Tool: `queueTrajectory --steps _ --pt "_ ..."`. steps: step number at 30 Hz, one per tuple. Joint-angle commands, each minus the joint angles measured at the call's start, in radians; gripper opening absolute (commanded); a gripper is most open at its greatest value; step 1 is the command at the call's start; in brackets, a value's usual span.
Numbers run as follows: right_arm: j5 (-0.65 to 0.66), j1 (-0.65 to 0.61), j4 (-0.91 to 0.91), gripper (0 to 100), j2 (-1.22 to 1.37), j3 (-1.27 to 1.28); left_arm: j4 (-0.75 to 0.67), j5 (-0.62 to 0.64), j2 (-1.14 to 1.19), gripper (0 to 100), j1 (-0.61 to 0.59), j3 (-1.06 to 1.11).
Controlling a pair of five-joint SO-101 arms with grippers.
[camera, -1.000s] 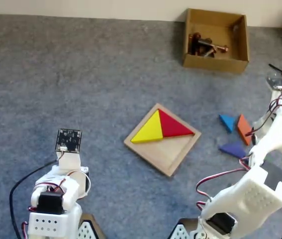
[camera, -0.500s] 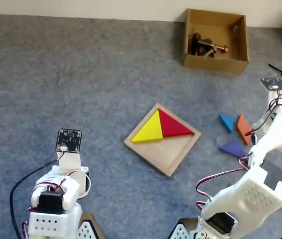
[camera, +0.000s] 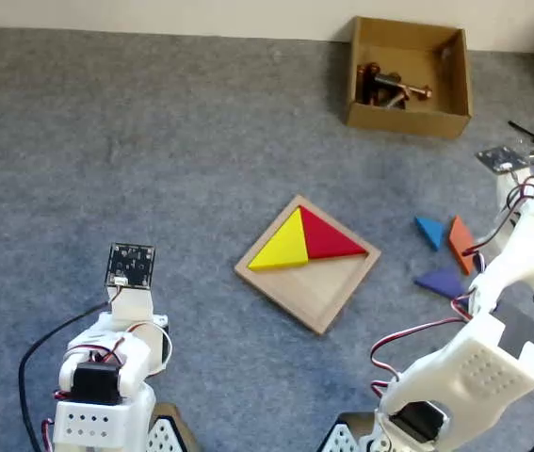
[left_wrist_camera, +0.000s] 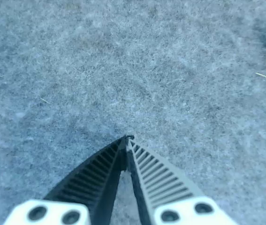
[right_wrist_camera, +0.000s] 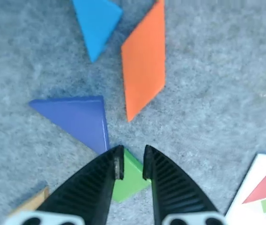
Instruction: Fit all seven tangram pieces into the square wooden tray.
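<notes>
The square wooden tray (camera: 315,294) lies cornerwise in the middle of the grey felt-covered bench (camera: 153,151), with 2 pieces in it: a yellow triangle (camera: 283,247) and a red triangle (camera: 328,240), touching along 1 edge and filling the far half. The near half is bare wood.

Well apart from the tray, on the right arm's side, lie a light blue triangle (right_wrist_camera: 96,21), an orange parallelogram (right_wrist_camera: 144,61) and a dark blue triangle (right_wrist_camera: 79,119), near one another but not overlapping. A green piece (right_wrist_camera: 130,177) sits just beside the dark blue triangle's corner. The right gripper (right_wrist_camera: 132,157) hangs directly over it, jaws parted by a narrow gap and grasping nothing. The left gripper (left_wrist_camera: 127,138) is over bare felt, jaws pressed together, tips meeting, empty.

The pieces look like thin painted wood, so probably light, stiff and smooth-faced. Lying flat, they offer only low edges. My guess is the green one is best pinched across 2 parallel sides, with the jaws opened wider first and the tips pressed into the felt.

A card (right_wrist_camera: 264,187) at the edge shows a coloured shape diagram, and any lettering is too small to read. A cardboard box (camera: 406,121) stands at the far side
</notes>
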Motion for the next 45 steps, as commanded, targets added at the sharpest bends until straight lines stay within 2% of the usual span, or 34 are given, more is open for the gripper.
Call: queueTrajectory --steps 1,8,21,26,29,40,45 --pt "0.051 -0.028 -0.018 7.7 -0.016 -0.056 -0.002 0.008 -0.007 1 0.016 0.019" --pt "0.057 -0.03 -0.154 7.5 -0.016 -0.051 -0.002 0.008 -0.007 1 0.016 0.019" --pt "0.057 -0.062 -0.16 7.8 -0.016 -0.054 -0.002 0.008 -0.007 1 0.016 0.019" --pt "0.057 -0.085 -0.16 15.0 -0.016 -0.051 -0.002 0.008 -0.007 1 0.016 0.019" --pt "0.064 -0.099 -0.16 15.4 -0.015 -0.054 -0.002 0.008 -0.007 1 0.016 0.019" --pt "0.238 -0.159 -0.153 15.9 0.027 -0.035 -0.002 0.008 -0.007 1 0.016 0.019" --pt "0.25 -0.157 -0.153 15.9 0.108 -0.035 -0.002 0.008 -0.007 1 0.016 0.019"
